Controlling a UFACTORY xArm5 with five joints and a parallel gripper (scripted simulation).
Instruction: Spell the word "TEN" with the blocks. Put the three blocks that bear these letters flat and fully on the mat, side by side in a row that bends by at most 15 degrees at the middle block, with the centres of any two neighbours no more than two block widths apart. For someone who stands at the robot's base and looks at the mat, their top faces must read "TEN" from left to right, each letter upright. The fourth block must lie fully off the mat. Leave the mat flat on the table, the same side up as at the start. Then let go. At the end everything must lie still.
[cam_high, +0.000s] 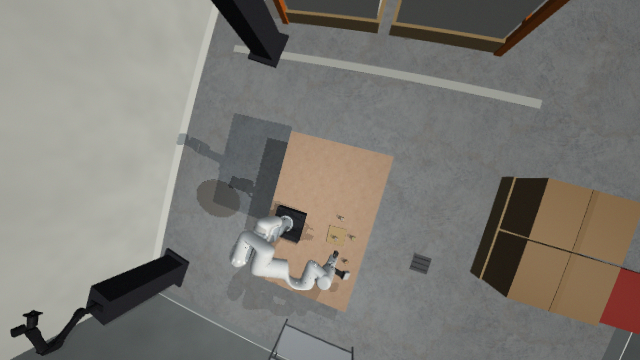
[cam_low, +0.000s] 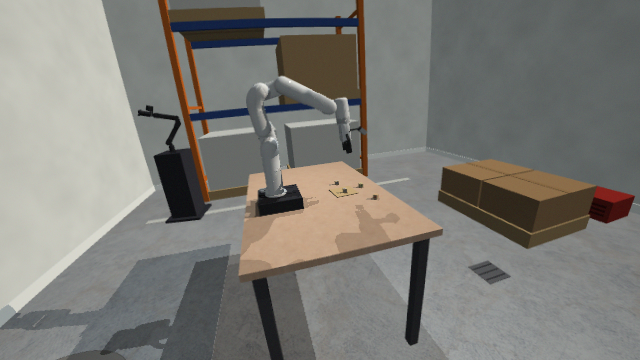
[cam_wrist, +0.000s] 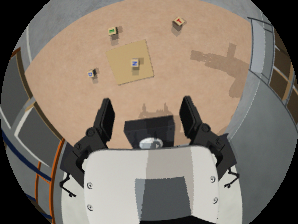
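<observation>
While my gripper (cam_wrist: 147, 105) hangs wide open with nothing in it, high above the table (cam_low: 300, 250), one block (cam_wrist: 136, 63) sits on the mat (cam_wrist: 127, 70) and three tiny ones lie off it, so I might pick the wrong letter.

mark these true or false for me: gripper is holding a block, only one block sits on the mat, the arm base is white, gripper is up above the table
The gripper is holding a block: false, its fingers are wide open with nothing between them.
Only one block sits on the mat: true, the other three lie on the bare table.
The arm's base is white: false, it is black.
The gripper is raised above the table: true.
</observation>
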